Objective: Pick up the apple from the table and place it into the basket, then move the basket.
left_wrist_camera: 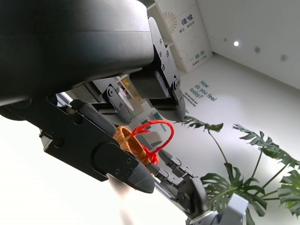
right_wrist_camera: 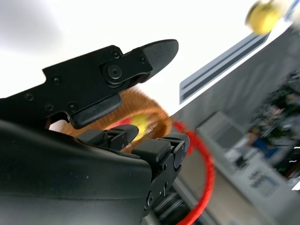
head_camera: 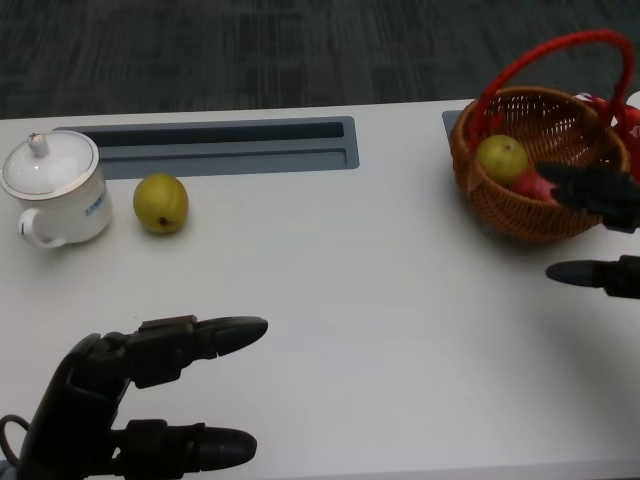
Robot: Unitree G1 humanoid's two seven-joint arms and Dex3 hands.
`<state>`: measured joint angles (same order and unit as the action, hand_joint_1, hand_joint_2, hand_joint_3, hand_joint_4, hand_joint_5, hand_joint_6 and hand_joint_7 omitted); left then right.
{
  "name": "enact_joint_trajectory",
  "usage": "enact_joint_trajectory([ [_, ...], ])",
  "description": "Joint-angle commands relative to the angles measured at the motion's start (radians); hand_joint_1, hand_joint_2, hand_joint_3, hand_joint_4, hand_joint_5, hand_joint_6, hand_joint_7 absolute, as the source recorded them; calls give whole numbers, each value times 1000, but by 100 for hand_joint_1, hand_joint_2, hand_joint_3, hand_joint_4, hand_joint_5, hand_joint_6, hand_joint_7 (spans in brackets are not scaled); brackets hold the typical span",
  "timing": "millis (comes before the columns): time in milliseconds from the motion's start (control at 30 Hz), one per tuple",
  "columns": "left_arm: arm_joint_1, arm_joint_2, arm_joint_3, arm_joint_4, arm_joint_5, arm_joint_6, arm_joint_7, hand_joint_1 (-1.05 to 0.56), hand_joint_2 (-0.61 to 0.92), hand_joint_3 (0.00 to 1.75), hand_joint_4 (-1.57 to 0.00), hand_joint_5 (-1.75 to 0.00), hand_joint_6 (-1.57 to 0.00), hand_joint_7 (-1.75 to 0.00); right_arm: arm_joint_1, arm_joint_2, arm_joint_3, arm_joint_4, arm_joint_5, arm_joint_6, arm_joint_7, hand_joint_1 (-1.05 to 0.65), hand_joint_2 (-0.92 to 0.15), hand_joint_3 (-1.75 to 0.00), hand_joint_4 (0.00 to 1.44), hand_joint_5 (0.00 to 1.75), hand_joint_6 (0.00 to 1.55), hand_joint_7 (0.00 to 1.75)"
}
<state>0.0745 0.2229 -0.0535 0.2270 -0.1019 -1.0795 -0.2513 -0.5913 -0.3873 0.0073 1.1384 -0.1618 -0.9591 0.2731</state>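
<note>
A wicker basket (head_camera: pixel 540 215) with a red handle (head_camera: pixel 560 45) stands at the table's far right. Inside it lie a yellow-green fruit (head_camera: pixel 502 158) and a red fruit (head_camera: pixel 535 185), partly hidden. My right hand (head_camera: pixel 600 192) is at the basket's near right side, with its upper fingers over the rim, its thumb (head_camera: pixel 590 272) apart below, and nothing held. The right wrist view shows the basket (right_wrist_camera: pixel 150 110) and the fruit (right_wrist_camera: pixel 139 123) just beyond the fingers. My left hand (head_camera: pixel 130 400) hovers open at the lower left. A second yellow-green fruit (head_camera: pixel 161 202) lies on the table at the left.
A white lidded cup (head_camera: pixel 55 190) stands at the far left beside the loose fruit. A grey recessed slot (head_camera: pixel 230 147) runs along the table's back. The table's far edge lies just behind the basket.
</note>
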Motion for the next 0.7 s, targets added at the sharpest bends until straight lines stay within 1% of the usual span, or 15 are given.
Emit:
enact_joint_trajectory([
  [33,-20,13,6,31,-19,-17,-19,-55,72,0,-92,-2,-84,0,38,29,-9,-51,55,-92,22,-56,-84,0,59,4,58,3],
  [100,-30,10,6,46,-21,-24,-23,-55,72,0,-92,-1,-84,0,59,56,-12,-77,111,-133,72,-55,-84,0,62,4,60,3],
  [233,-44,9,9,64,-23,-32,-30,-55,73,0,-92,-1,-83,0,109,98,9,-168,212,-167,176,-56,-84,0,66,4,63,3],
  [300,-48,14,11,68,-26,-29,-35,-56,73,0,-92,-1,-83,0,133,119,23,-210,250,-170,219,-54,-82,0,67,3,64,2],
  [400,-54,28,11,73,-40,-21,-46,-55,74,0,-91,0,-82,0,162,150,48,-259,301,-145,293,-49,-78,0,67,1,63,1],
  [533,-66,40,14,91,-63,-25,-66,-53,73,0,-90,0,-80,0,182,186,78,-278,323,-133,364,-47,-76,0,65,0,61,0],
  [700,-77,42,27,118,-75,-44,-80,-51,73,0,-91,-1,-81,0,189,235,105,-247,304,-163,398,-46,-76,0,64,0,59,0],
])
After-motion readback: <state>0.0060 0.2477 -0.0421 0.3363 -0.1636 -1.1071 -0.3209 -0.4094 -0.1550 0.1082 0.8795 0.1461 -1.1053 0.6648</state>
